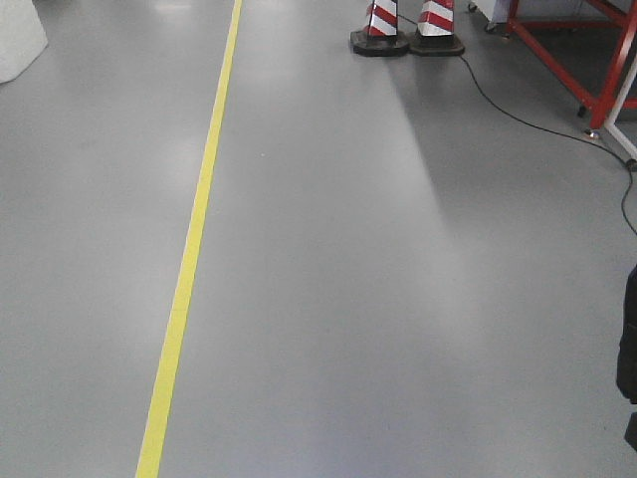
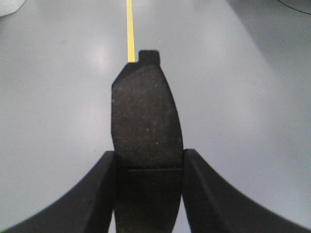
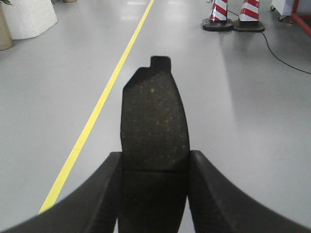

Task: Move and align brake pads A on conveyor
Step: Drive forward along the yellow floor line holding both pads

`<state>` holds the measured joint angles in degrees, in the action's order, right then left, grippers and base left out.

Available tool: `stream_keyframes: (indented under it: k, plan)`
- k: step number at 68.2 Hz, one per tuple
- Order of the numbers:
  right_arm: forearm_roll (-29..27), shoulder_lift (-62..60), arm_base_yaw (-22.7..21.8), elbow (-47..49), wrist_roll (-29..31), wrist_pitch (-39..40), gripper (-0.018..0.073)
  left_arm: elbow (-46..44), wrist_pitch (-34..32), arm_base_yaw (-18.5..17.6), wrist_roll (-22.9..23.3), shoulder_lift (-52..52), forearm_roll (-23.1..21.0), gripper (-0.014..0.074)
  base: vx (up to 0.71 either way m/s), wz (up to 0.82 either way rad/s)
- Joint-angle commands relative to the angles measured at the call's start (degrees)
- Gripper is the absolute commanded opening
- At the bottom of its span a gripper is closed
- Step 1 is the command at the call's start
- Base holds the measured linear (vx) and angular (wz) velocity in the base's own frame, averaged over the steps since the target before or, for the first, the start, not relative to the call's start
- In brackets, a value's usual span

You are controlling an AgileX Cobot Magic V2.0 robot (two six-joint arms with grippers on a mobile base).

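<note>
Left hand [image 2: 148,162] pinching brake pad [image 2: 146,116], pad held over grey floor [image 2: 243,121], just right of yellow line [image 2: 130,34]. Right hand [image 3: 154,162] pinching second brake pad [image 3: 154,116], also right of line. Striped cones [image 3: 233,17] stand farther right of line, well beyond.

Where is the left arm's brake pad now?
Left wrist view: the brake pad is clamped in the left gripper, over grey floor, yellow line beyond.
</note>
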<state>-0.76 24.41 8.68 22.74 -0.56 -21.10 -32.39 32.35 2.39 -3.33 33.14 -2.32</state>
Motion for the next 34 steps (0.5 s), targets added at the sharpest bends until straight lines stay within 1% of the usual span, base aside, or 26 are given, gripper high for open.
stream_keyframes:
  k: [1,34]
  plan:
    - [0.15,0.28,-0.06,1.74,0.04,5.21,-0.0006,-1.68,-5.28,-0.34,-0.03,0.17,-0.58,0.0066,0.32,0.01]
    - [0.15,0.28,-0.06,1.74,0.04,5.21,-0.0006,-1.68,-5.28,-0.34,-0.03,0.17,-0.58,0.0066,0.37,0.02]
